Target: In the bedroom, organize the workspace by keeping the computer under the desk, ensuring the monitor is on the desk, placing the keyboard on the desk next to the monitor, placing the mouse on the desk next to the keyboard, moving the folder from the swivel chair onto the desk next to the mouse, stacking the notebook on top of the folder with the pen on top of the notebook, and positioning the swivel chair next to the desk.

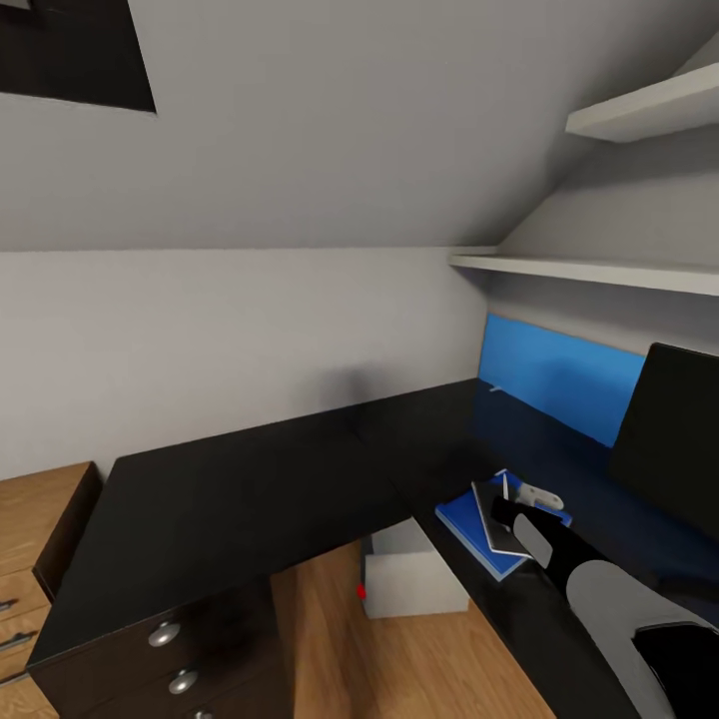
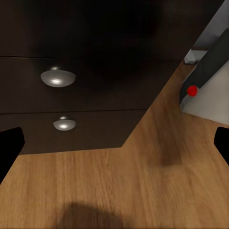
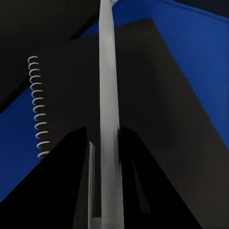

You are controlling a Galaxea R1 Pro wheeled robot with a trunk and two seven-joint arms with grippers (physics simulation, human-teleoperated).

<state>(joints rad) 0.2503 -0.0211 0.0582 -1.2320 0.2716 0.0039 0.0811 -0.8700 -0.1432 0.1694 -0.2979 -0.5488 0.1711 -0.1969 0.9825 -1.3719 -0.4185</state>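
Evidently the right gripper [image 3: 109, 191] has its jaws clamped on the pen [image 3: 109, 95] just above the notebook [image 1: 496, 519], which lies on the folder [image 1: 464, 521] on the tabletop [image 1: 230, 499]; released tilted, the pen could roll off. The left wrist view adds open left jaws near the desk drawers.

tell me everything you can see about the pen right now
The pen is a thin, pale grey-white stick with a clip along its side. It is gripped between the two dark fingers of the right hand, sticking out lengthwise past the fingertips. It is over the dark, spiral-bound notebook, which lies on the blue folder on the black desk. Whether it touches the notebook is unclear.
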